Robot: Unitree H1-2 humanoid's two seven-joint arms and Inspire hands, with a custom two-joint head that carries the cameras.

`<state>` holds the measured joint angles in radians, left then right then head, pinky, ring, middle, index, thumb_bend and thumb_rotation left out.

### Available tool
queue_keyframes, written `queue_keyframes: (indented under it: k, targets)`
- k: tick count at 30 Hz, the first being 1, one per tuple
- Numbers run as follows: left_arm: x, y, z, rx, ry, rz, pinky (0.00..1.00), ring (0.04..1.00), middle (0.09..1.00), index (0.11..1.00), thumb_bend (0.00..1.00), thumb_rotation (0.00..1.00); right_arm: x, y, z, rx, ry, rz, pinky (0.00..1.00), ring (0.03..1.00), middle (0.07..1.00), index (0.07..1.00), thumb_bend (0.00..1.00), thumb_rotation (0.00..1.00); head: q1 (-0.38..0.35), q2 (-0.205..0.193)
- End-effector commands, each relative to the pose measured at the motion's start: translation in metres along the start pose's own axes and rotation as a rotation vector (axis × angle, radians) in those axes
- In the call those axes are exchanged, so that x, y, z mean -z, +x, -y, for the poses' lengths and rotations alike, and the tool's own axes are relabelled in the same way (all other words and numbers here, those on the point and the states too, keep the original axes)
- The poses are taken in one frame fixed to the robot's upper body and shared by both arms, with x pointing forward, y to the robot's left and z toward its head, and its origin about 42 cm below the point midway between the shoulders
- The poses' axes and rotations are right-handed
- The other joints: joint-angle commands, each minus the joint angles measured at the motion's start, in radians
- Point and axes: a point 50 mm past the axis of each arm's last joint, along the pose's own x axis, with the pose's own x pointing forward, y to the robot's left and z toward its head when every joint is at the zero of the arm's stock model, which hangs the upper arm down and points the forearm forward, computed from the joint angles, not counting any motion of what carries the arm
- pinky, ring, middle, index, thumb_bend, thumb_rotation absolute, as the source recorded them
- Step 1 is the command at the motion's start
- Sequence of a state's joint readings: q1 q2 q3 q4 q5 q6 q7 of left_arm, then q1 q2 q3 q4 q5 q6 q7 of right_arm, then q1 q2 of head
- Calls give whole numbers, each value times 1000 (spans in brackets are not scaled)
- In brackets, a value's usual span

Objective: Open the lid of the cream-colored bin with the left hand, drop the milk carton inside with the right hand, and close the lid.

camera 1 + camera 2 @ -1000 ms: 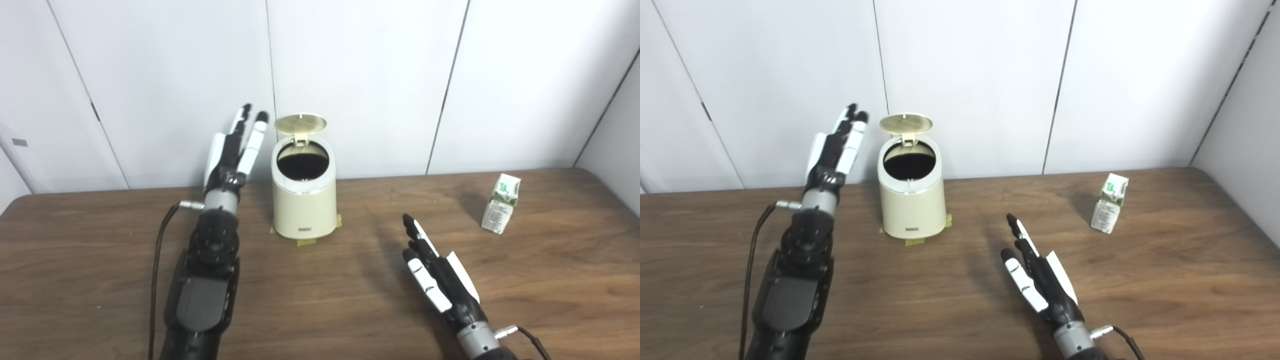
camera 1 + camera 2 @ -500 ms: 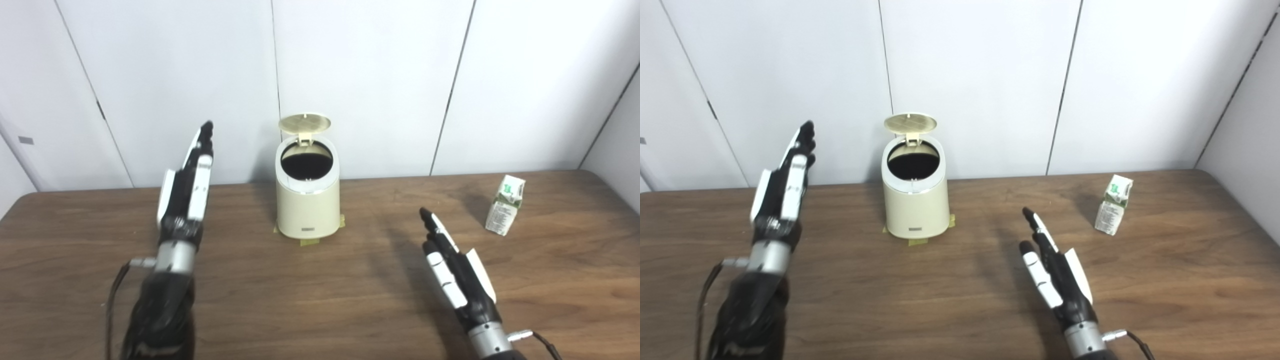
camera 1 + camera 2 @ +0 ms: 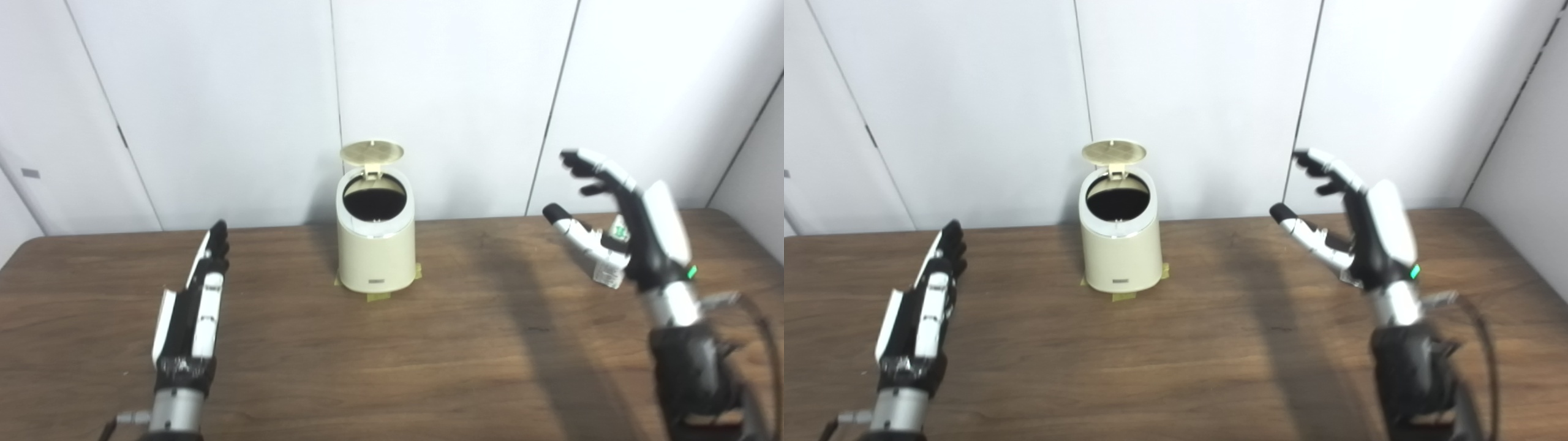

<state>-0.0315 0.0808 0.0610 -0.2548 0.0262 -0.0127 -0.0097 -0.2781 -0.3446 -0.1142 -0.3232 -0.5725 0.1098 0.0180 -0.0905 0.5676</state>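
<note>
We hold our left hand (image 3: 190, 324) flat and empty, our right hand (image 3: 625, 226) spread open before the milk carton (image 3: 612, 269), the bin (image 3: 375, 245) lid (image 3: 372, 152) up.

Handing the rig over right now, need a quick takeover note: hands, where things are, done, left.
Left hand: open, empty, raised over the table, well left of the bin.
Right hand: open, empty, raised in front of the milk carton, fingers spread; not gripping it.
Bin: mid-table by the wall, taped down, lid standing open.
Milk carton: on the table at the right, mostly hidden behind the right hand.
Done: lid opened.
Left: grasp carton, drop it in the bin, close lid.
</note>
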Motion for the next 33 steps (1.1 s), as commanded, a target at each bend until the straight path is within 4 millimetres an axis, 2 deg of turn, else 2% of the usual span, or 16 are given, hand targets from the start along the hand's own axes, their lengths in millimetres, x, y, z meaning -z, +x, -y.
queue_keyframes:
  k: [1, 2, 3, 5, 8, 9, 11, 15, 18, 22, 27, 33]
  targets:
    - [-20, 8, 1, 2, -18, 116, 1000, 1000, 1000, 996, 206, 1000, -17, 25, 31, 10, -118, 37, 531, 684, 780, 799, 791, 463, -7, 1]
    - [-18, 5, 1, -1, -19, 105, 1000, 1000, 1000, 997, 198, 1000, -20, 33, 40, -22, -180, 20, 523, 681, 785, 804, 830, 468, -12, 3]
    - [-16, 3, 0, -3, -15, 96, 1000, 1000, 1000, 998, 191, 1000, -22, 41, 49, -46, -244, 5, 536, 720, 809, 825, 907, 492, -18, 5]
    - [-14, 0, -2, -3, -9, 83, 1000, 1000, 1000, 998, 181, 1000, -26, 54, 62, -84, -334, -31, 530, 723, 797, 820, 977, 485, -28, 8]
    - [-12, -1, -4, 4, -1, 72, 1000, 1000, 1000, 1000, 179, 1000, -30, 73, 78, -119, -431, -85, 547, 756, 808, 818, 999, 442, -54, 11]
    - [-12, -1, -5, 4, 2, 71, 1000, 1000, 1000, 1000, 178, 1000, -31, 79, 81, -126, -457, -96, 541, 761, 814, 814, 1000, 386, -65, 12]
    - [-11, -1, -8, 3, 11, 71, 1000, 1000, 1000, 998, 173, 1000, -33, 87, 87, -144, -490, -109, 530, 758, 809, 809, 1000, 349, -83, 8]
    - [-8, 0, -12, 10, -2, 70, 1000, 1000, 1000, 999, 173, 1000, -33, 105, 95, -231, -576, -184, 568, 795, 832, 833, 1000, 361, -149, 3]
    - [-8, 1, -16, 19, -9, 73, 1000, 1000, 1000, 1000, 206, 1000, -29, 112, 95, -274, -572, -224, 556, 778, 832, 843, 1000, 323, -193, 2]
    - [-7, 4, -22, 19, -5, 66, 1000, 1000, 1000, 1000, 249, 1000, -21, 118, 91, -313, -578, -268, 555, 770, 830, 849, 1000, 333, -234, 1]
    - [-6, 7, -28, 22, -5, 61, 1000, 1000, 1000, 1000, 270, 1000, -7, 124, 81, -366, -566, -341, 585, 806, 879, 866, 1000, 348, -272, 2]
    - [-9, 6, -29, 16, -20, 38, 1000, 1000, 1000, 1000, 254, 1000, 13, 122, 70, -389, -587, -374, 624, 816, 881, 873, 1000, 375, -287, 1]
